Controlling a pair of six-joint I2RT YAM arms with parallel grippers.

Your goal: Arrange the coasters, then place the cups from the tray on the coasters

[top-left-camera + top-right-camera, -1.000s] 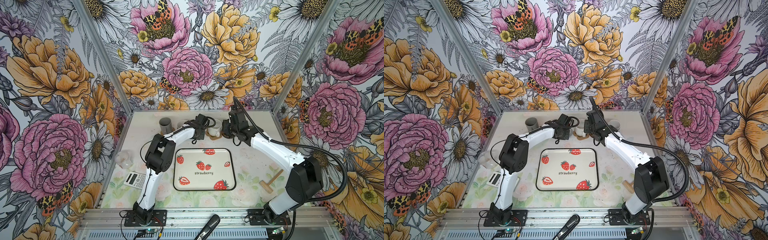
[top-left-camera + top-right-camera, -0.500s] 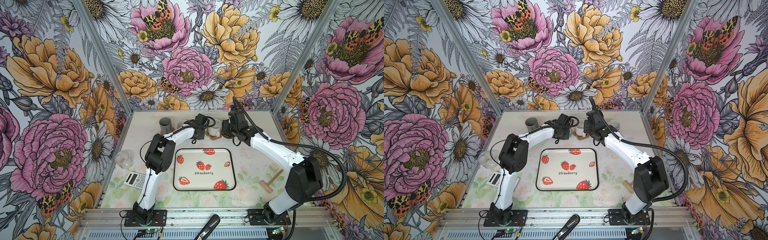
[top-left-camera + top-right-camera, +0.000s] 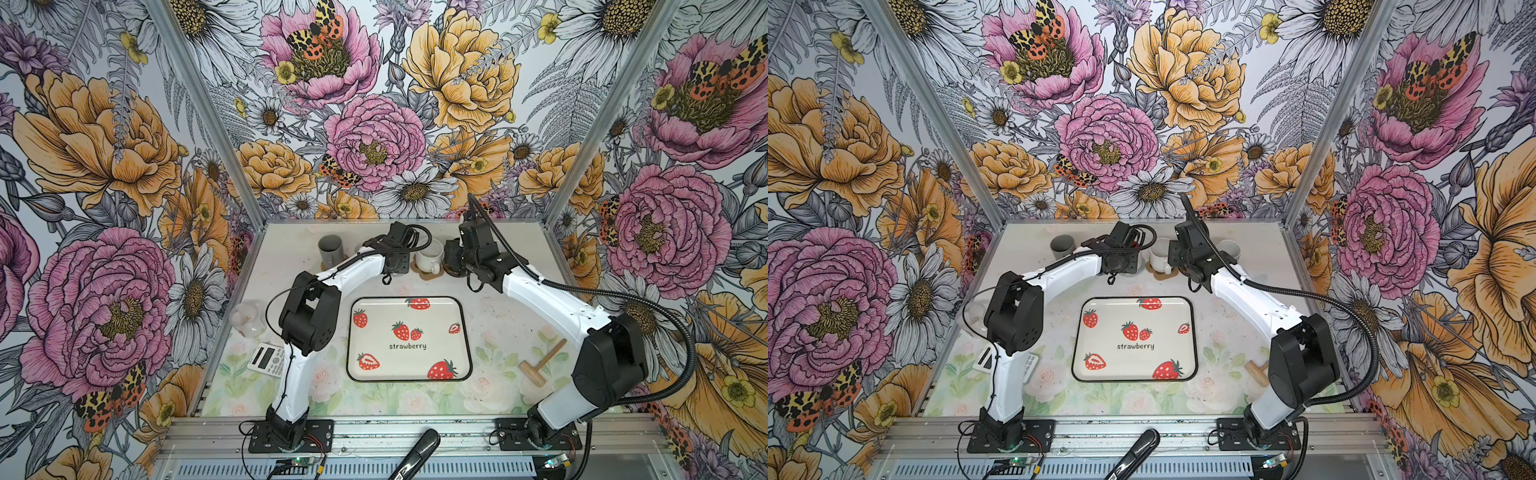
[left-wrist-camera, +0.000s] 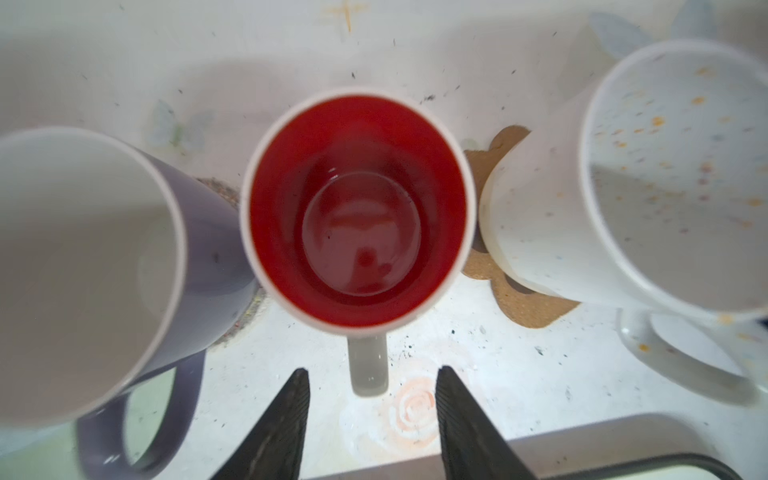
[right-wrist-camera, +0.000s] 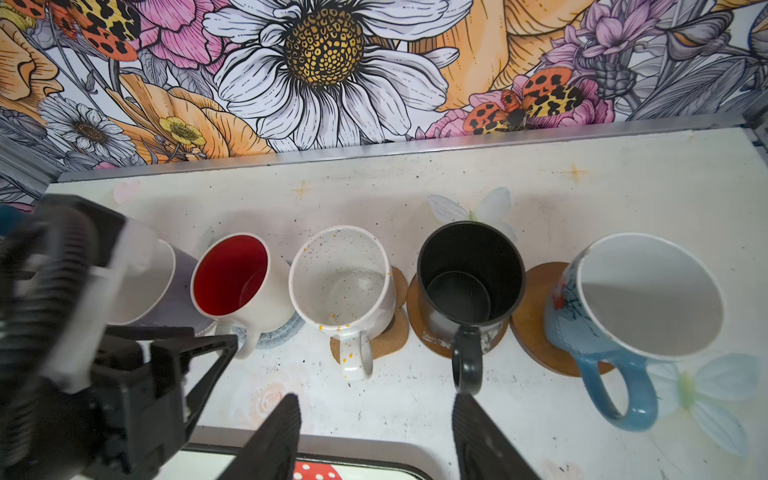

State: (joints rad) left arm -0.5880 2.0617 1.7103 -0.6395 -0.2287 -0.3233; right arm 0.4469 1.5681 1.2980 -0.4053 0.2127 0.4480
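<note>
Last placement step, judged complete: red-lined mug (image 4: 357,208) stands on grey-blue coaster (image 5: 278,334), far row; tray (image 3: 440,332) empty. Left gripper (image 4: 371,374) jaws apart astride its handle, untouching; right gripper (image 5: 376,397) open, empty. Next: retreat nearward, clearing handles.

Top views: high at front, down on whole table (image 3: 519,245); L/R wrist cams: close above shared mug row (image 5: 343,286).

cups (image 5: 340,282) on coasters (image 5: 536,291), behind tray (image 3: 407,365)

The left arm (image 3: 296,382) and right arm (image 3: 548,296) are white with black joints. A bumpy black cable (image 3: 688,353) hangs off the right. Tool fingers (image 4: 286,424) are black, ribbed.
</note>
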